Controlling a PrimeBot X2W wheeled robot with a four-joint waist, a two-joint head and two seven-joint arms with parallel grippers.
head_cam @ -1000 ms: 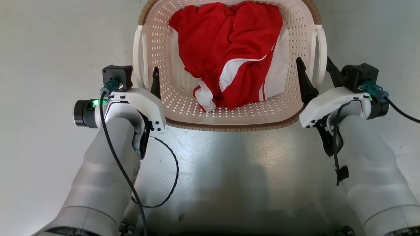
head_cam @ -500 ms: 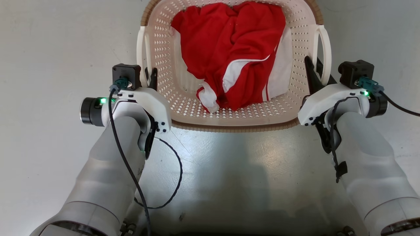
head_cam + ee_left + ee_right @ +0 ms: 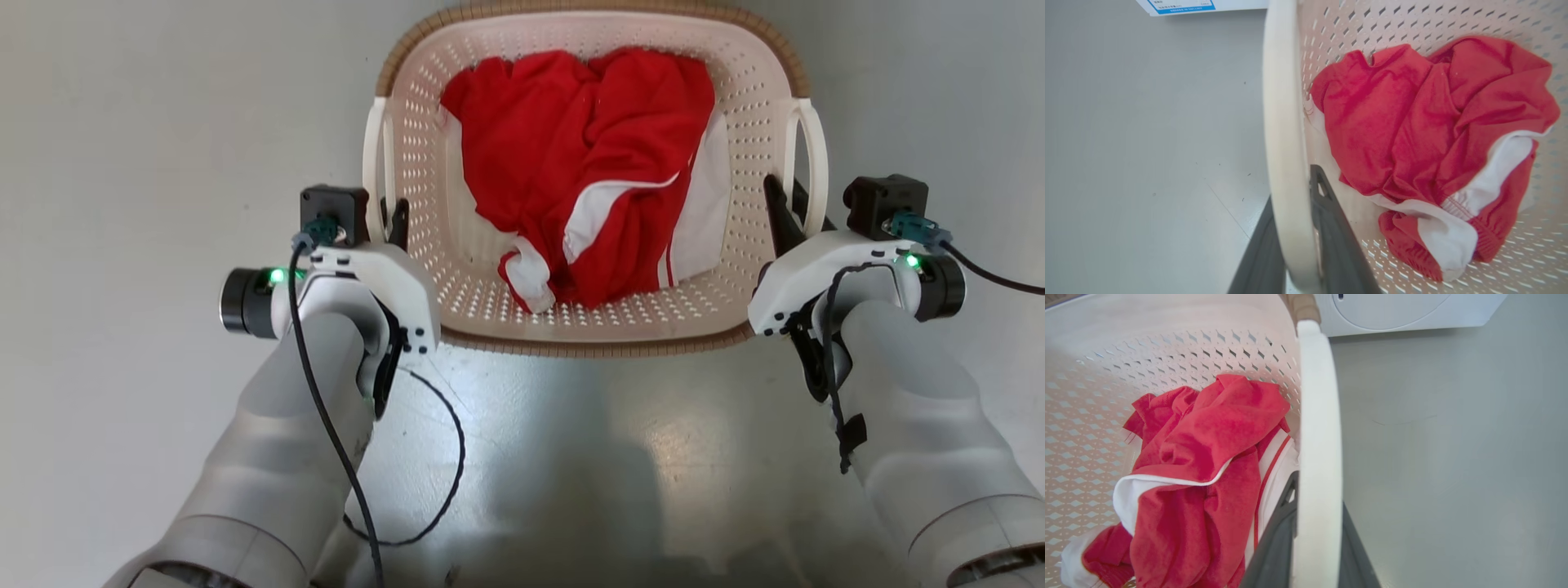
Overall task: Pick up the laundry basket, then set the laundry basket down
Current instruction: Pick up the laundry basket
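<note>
Since a second ago both tools have closed in. Left tool (image 3: 390, 216) is clenched on the laundry basket (image 3: 759, 98) left handle (image 3: 377, 155), right tool (image 3: 785, 200) on the right handle (image 3: 819, 163). Basket sits between the arms with a red garment (image 3: 588, 155) inside; can't tell if it's lifted. Bare floor (image 3: 163, 122) on both sides, washing machine (image 3: 1404, 310) past the far right corner.

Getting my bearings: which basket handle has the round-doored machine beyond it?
The right handle of the laundry basket, in the right gripper, has the machine past it; the left handle has a blue-labelled panel.
</note>
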